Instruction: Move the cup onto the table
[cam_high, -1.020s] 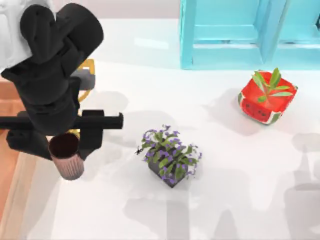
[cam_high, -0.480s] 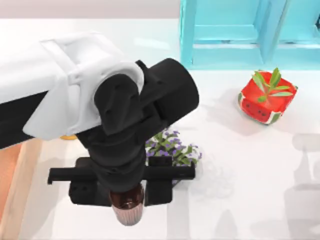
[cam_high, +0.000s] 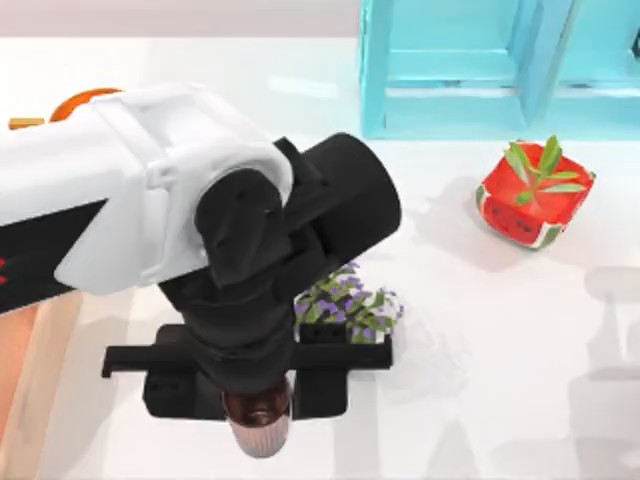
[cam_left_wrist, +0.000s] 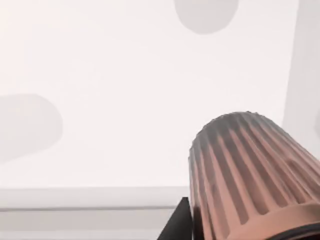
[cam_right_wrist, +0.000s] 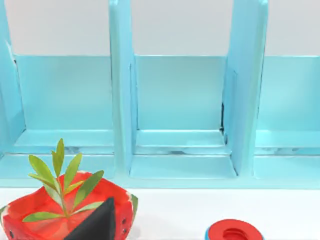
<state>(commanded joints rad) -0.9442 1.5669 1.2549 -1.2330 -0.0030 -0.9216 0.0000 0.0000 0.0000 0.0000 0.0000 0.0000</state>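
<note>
Top view: we are carrying the cup (cam_high: 258, 428) clamped in our left gripper (cam_high: 256, 392), hanging straight above the table (cam_high: 500, 350).

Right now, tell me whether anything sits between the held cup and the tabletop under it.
Nothing visible does. The left gripper holds the cup over bare white table; the purple flower pot stands beside it, not underneath.

You have one cup (cam_high: 258, 425), reddish-brown with a ribbed pinkish end. Two potted plants stand on the single white table (cam_high: 500, 340): one purple-flowered plant (cam_high: 350, 308) and one watermelon-shaped planter (cam_high: 532, 197). One turquoise cabinet (cam_high: 500, 65), and one red round lid (cam_right_wrist: 234, 231).
</note>
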